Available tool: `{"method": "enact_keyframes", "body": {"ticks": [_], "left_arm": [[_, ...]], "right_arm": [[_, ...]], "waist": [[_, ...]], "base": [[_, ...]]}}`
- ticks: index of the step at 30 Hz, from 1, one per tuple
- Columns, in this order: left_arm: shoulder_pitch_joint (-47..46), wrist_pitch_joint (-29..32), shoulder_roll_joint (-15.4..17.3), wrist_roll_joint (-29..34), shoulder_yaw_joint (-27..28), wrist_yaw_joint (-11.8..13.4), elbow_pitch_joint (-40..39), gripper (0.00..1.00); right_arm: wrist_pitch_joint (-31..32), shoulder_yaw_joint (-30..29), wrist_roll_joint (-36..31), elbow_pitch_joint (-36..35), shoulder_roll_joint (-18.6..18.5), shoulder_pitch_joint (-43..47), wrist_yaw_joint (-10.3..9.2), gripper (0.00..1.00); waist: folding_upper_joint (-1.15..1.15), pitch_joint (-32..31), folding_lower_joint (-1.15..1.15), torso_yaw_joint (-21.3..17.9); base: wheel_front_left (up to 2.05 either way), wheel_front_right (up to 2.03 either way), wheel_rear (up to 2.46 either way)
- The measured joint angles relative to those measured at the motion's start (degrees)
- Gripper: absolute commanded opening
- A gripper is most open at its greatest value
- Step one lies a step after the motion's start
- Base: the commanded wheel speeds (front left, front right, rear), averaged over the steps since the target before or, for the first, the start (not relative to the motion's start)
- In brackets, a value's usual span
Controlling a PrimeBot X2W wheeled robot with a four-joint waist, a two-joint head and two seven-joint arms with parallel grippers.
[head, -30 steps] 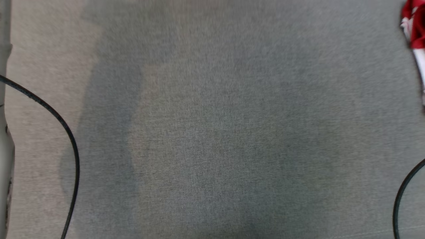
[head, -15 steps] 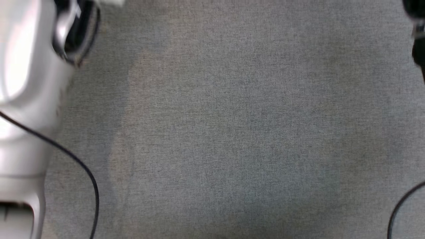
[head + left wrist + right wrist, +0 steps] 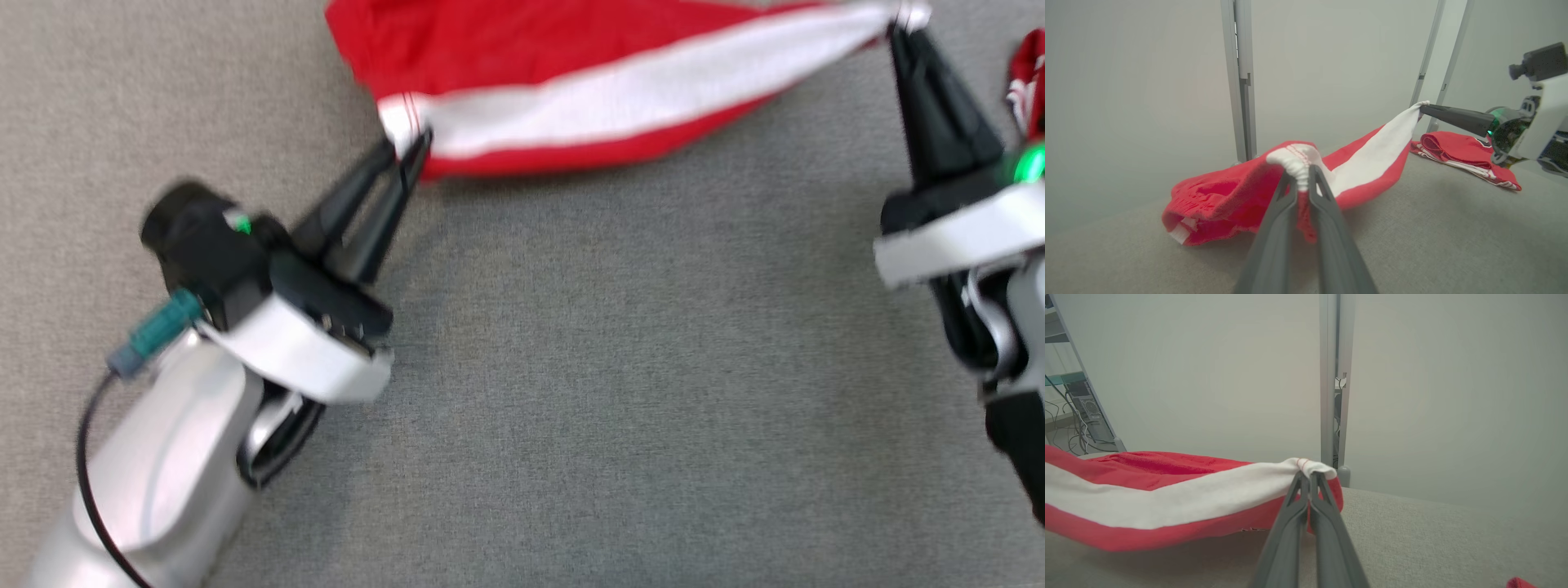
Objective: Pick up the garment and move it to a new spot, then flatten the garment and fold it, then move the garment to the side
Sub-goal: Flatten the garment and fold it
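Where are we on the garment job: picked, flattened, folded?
Done: the garment is picked up, left gripper and right gripper each shut on an end of its white band, stretched between them. In hand: carrying or spreading it; its red bulk sags onto the grey surface. Remaining: flatten, fold, move aside. A second red garment lies folded to the right.
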Motion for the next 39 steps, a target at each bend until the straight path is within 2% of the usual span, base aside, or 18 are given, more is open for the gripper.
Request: {"method": "enact_keyframes", "body": {"ticks": [8,17,26,32,39], "left_arm": [[13.82,0.0,-0.32,2.81,-0.22,0.0,-0.6,0.0],[29.61,0.0,-1.67,3.5,2.43,0.0,-2.46,0.0],[37.67,0.0,-1.97,4.47,2.1,0.0,-4.2,0.0],[36.31,0.0,-3.59,0.82,0.01,0.0,-1.94,0.0],[29.1,0.85,-8.6,-12.62,-0.54,0.0,2.2,0.0]], "right_arm": [[0.0,-0.03,0.27,-1.86,-0.37,14.18,0.0,0.0],[0.0,-1.89,-1.53,-5.55,-0.86,29.45,0.0,0.0],[0.0,-4.22,-2.59,-9.85,-0.92,38.78,0.01,0.0],[0.02,-4.43,-3.92,-6.27,0.09,34.98,0.0,0.0],[3.1,-0.94,-3.33,5.15,2.21,19.56,0.0,0.0]], "waist": [[0.0,-7.63,0.0,-1.08],[0.0,-16.99,0.0,-1.95],[0.0,-21.09,0.0,-2.15],[0.0,-20.56,0.0,-1.55],[0.0,-17.81,-0.01,0.37]], "base": [[0.0,0.0,0.0],[0.0,0.0,0.0],[0.0,0.0,0.0],[0.0,0.0,0.0],[0.0,0.0,0.0]]}}
